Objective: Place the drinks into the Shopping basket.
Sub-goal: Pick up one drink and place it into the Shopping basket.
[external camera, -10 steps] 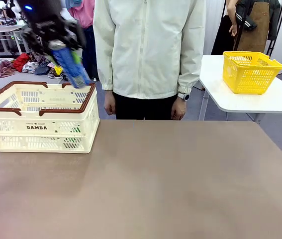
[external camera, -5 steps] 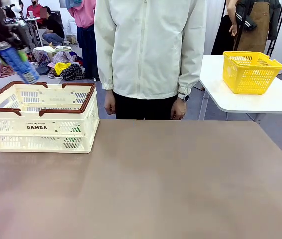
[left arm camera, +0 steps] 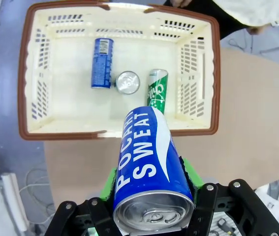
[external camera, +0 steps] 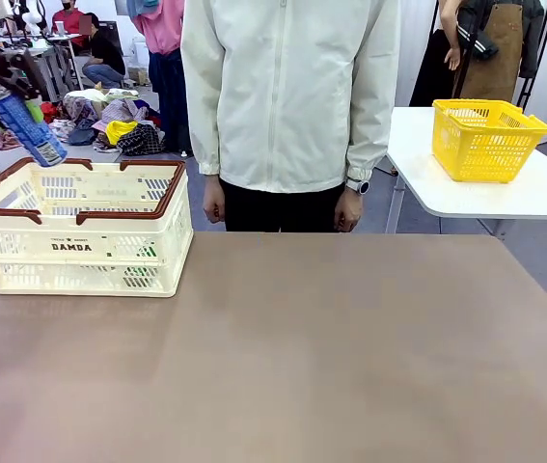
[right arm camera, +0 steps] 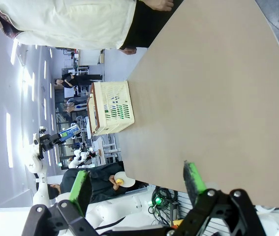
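The left gripper (left arm camera: 151,196) is clamping a blue can (left arm camera: 149,162) and holding it tilted above the basket (external camera: 80,227) at the table's far left, apparently for dropping beside three cans (left arm camera: 128,81) inside. The right gripper (right arm camera: 137,184) is gaping wide, holding nothing.

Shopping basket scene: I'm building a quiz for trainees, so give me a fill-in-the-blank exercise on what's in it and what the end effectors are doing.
1. The left end effector grips a ____ can above the Shopping basket.
2. The number of cans already inside the basket is ____.
3. One of them, the silver-topped can, stands ____.
4. The right end effector is open and holds ____.

Missing words: blue; three; upright; nothing
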